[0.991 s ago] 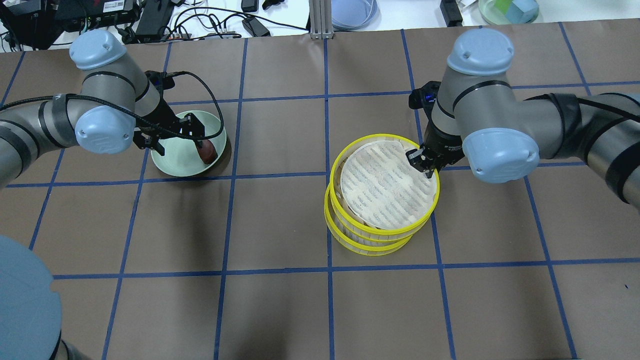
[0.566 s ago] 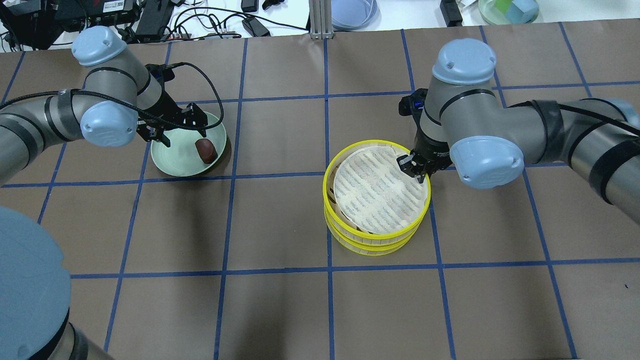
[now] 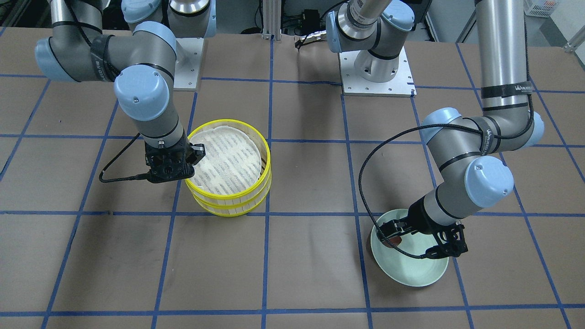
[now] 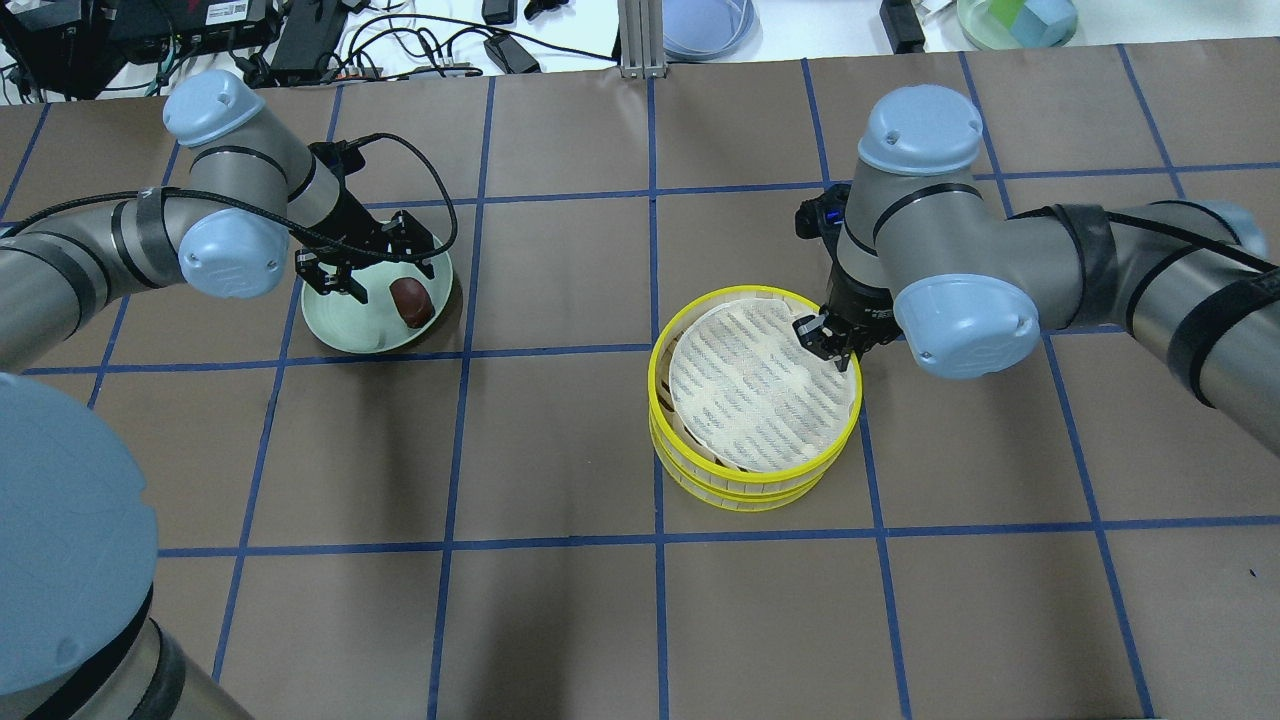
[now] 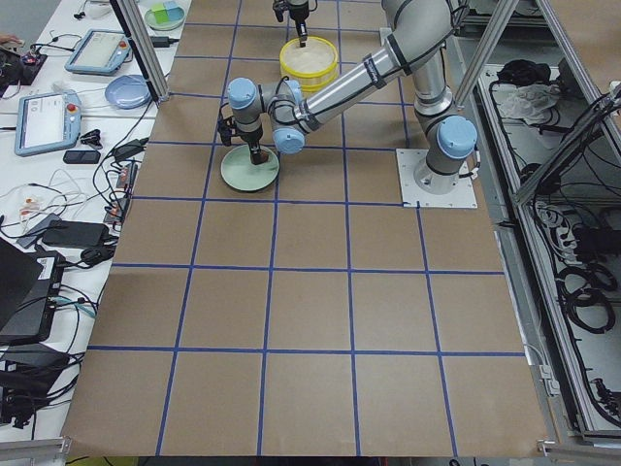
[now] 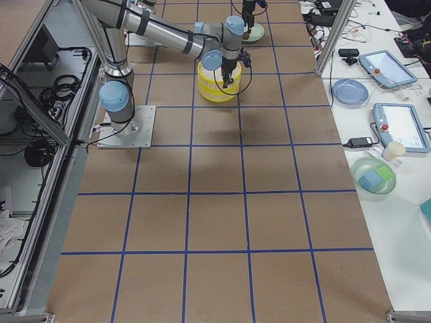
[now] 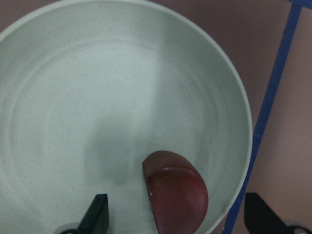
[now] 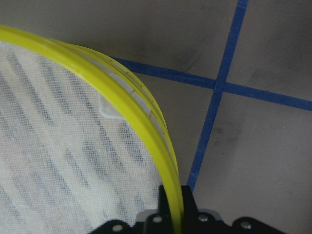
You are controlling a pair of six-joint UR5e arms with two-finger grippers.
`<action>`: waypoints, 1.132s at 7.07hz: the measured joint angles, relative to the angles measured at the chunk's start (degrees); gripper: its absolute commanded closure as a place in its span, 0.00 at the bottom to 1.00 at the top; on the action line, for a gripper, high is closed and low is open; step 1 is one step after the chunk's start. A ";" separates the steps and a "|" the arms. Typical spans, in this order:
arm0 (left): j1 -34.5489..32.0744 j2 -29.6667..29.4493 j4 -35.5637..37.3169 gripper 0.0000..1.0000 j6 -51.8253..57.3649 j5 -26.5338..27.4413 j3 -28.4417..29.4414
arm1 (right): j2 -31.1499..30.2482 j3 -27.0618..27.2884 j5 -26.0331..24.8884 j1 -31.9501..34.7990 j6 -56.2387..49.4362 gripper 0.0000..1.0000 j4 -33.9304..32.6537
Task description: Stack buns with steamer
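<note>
The dark reddish-brown bun [image 4: 411,301] lies toward 4 o'clock on the pale green plate [image 4: 345,325] in the overhead view, the cream-white one is out of sight, and the left pincer [image 4: 380,268] hangs above with its fingers apart, one on each side of the bun. A clean pick probably means dropping straight down, then closing gently across the bun's narrow width so it neither squashes nor rolls. Across the bench [image 4: 560,430], the right pincer [image 4: 830,345] is clamped on the top steamer tier [image 4: 755,290] at 2 o'clock and should hold it level.
</note>
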 measured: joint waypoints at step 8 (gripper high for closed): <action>-0.12 0.12 0.06 1.00 -0.01 0.20 0.61 | -0.55 -2.15 0.03 -0.01 0.56 0.00 0.73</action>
